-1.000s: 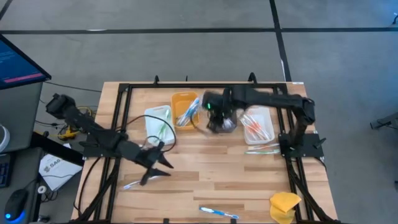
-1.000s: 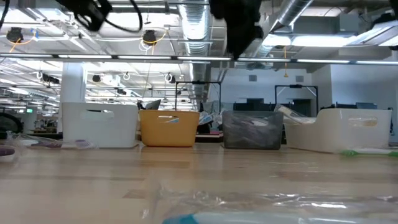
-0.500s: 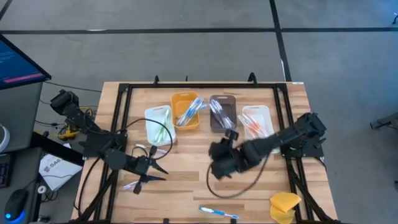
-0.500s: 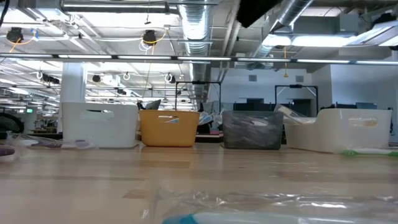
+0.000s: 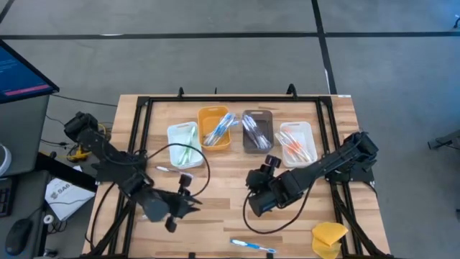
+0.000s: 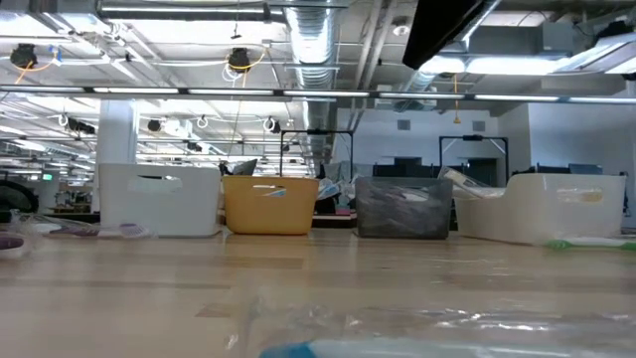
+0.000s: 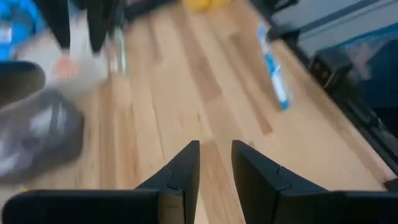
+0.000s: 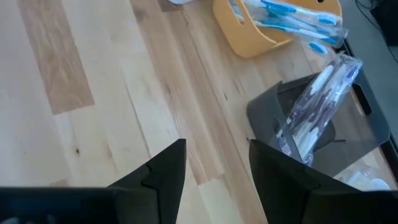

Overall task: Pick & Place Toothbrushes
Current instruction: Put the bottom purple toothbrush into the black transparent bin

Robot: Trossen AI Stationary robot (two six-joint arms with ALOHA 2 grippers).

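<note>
Since the earlier frame, the right arm has pulled toward the table's near edge, away from the yellow bin (image 5: 214,128). Left of that bin and nearer the front, the left gripper (image 7: 214,163) hovers over bare wood, fingers slightly apart, empty. Blue toothbrushes (image 8: 292,17) fill the bin; another blue toothbrush (image 5: 252,246) lies well in front. Right of it, the right gripper (image 8: 216,163) is spread, empty.
</note>
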